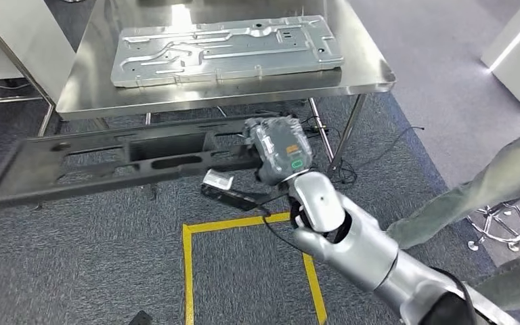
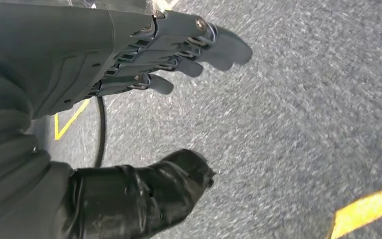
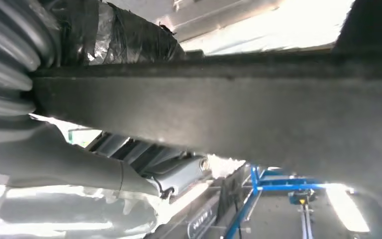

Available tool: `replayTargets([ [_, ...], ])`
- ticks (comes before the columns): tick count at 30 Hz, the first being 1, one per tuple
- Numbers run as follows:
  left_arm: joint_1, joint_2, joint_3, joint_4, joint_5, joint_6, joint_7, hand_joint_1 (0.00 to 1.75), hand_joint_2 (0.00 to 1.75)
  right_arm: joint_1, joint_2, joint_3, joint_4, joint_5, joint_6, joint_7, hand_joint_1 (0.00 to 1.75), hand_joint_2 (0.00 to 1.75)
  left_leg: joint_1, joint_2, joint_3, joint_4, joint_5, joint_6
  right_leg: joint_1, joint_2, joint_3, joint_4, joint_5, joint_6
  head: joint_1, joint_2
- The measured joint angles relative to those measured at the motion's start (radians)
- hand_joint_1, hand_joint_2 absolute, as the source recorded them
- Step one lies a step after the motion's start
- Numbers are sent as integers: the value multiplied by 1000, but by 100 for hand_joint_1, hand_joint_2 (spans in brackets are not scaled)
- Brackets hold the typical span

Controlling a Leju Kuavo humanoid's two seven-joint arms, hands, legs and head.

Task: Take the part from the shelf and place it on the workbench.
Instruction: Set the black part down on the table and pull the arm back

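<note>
A long black frame part (image 1: pixel 108 159) hangs level in the air in front of the steel workbench (image 1: pixel 95 91), lower than its top. My right hand (image 1: pixel 277 149) grips the part's right end. In the right wrist view the black part (image 3: pixel 229 104) crosses the picture close up, with my right hand (image 3: pixel 144 167) wrapped around it. My left hand (image 2: pixel 179 47) hangs over the grey carpet, its fingers stretched out and apart, holding nothing.
A silver stamped metal panel (image 1: pixel 227 51) lies on the workbench top. Cables and a small black box (image 1: pixel 227 193) lie on the carpet under the bench. Yellow tape (image 1: pixel 188 271) marks the floor. A person's legs (image 1: pixel 487 189) and a stool base (image 1: pixel 497 227) are at the right.
</note>
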Motion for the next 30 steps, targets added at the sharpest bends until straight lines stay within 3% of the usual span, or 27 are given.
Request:
replayTargets([
  [2,-1,0,0,0,-2,0,-2,0,175,-10,-26,-20,0,-12,8,10,175,175,2,-1,23,-7,-12,8,-4,-2,-62,101,-21,10,3,0],
  [4,-2,0,2,0,-4,0,-3,0,175,-14,-53,-36,0,-17,16,24,175,175,2,-1,46,-9,-31,12,-8,-2,-149,214,-68,17,5,0],
  [5,-1,0,3,0,-4,0,-4,0,175,-13,-67,-43,0,-17,21,32,175,175,2,-2,59,-10,-41,12,-9,-2,-181,240,-87,20,5,0],
  [6,0,-1,3,0,-4,0,-5,0,175,-11,-81,-50,0,-17,24,39,175,175,2,-3,75,-10,-53,12,-11,-3,-198,234,-87,21,5,0],
  [7,0,-2,3,0,-4,0,-5,0,175,-10,-95,-56,0,-17,28,44,175,175,3,-5,91,-10,-65,11,-12,-3,-203,199,-66,20,5,0],
  [8,1,-4,3,0,-4,0,-5,0,175,-9,-110,-61,0,-17,30,47,175,175,3,-6,107,-10,-78,8,-12,-3,-197,141,-17,18,5,0],
  [9,1,-5,3,0,-3,1,-5,0,175,-8,-124,-66,0,-17,31,47,175,175,3,-7,121,-11,-90,5,-12,-3,-189,75,50,14,6,0],
  [11,0,-8,3,1,0,1,-5,0,175,-4,-145,-73,-2,-17,33,52,175,175,1,-8,139,-16,-110,-4,-6,-3,-178,-17,144,5,6,0],
  [12,-1,-9,3,2,2,2,-5,0,175,0,-154,-75,-4,-17,34,55,175,175,0,-8,145,-16,-113,-10,-4,-3,-174,-34,161,-1,7,0],
  [14,-3,-9,3,2,4,3,-4,0,175,6,-170,-80,-10,-17,38,61,175,175,-1,-7,149,-3,-111,-22,-4,-2,-157,-44,157,-14,7,0],
  [16,-6,-9,3,2,4,4,-2,0,175,11,-186,-88,-13,-15,42,63,175,175,1,-4,120,62,-106,-30,-7,-2,-134,-51,144,-28,6,0],
  [17,-8,-9,3,2,4,4,1,0,175,13,-192,-91,-14,-14,43,64,175,175,1,-2,87,114,-114,-32,-8,-2,-124,-53,137,-32,5,0],
  [19,-10,-10,3,2,4,4,6,0,175,21,-200,-96,-15,-13,43,65,175,175,1,0,8,216,-158,-36,-6,-1,-107,-54,121,-39,3,0],
  [21,-8,-10,3,2,4,4,11,0,175,33,-207,-97,-15,-13,42,66,175,175,1,0,-42,245,-193,-38,-4,1,-85,-53,102,-40,3,0],
  [22,-7,-10,3,2,4,5,13,0,175,39,-211,-98,-15,-12,42,66,175,175,1,0,-48,223,-184,-37,-3,2,-71,-53,92,-39,3,0],
  [23,-7,-10,3,2,4,6,16,0,175,45,-216,-99,-15,-10,42,67,175,175,0,0,-42,173,-147,-33,-1,2,-56,-53,81,-38,3,0],
  [25,-6,-8,4,2,4,8,19,0,175,53,-226,-102,-15,-5,43,71,175,175,-7,0,-17,52,-37,-19,2,2,-32,-53,61,-34,5,0],
  [26,-6,-7,4,2,3,9,21,0,175,55,-231,-105,-16,-2,43,74,175,175,-12,-1,-6,8,1,-13,2,3,-25,-54,54,-30,5,0],
  [27,-7,-7,4,2,3,10,22,0,175,59,-235,-110,-18,0,43,77,175,175,-16,-1,-1,-14,20,-7,1,4,-21,-55,49,-25,5,0],
  [30,-7,-6,4,2,3,11,22,0,175,71,-252,-125,-27,5,45,81,175,175,-17,-2,23,-36,17,8,0,4,-12,-42,46,-10,5,0],
])
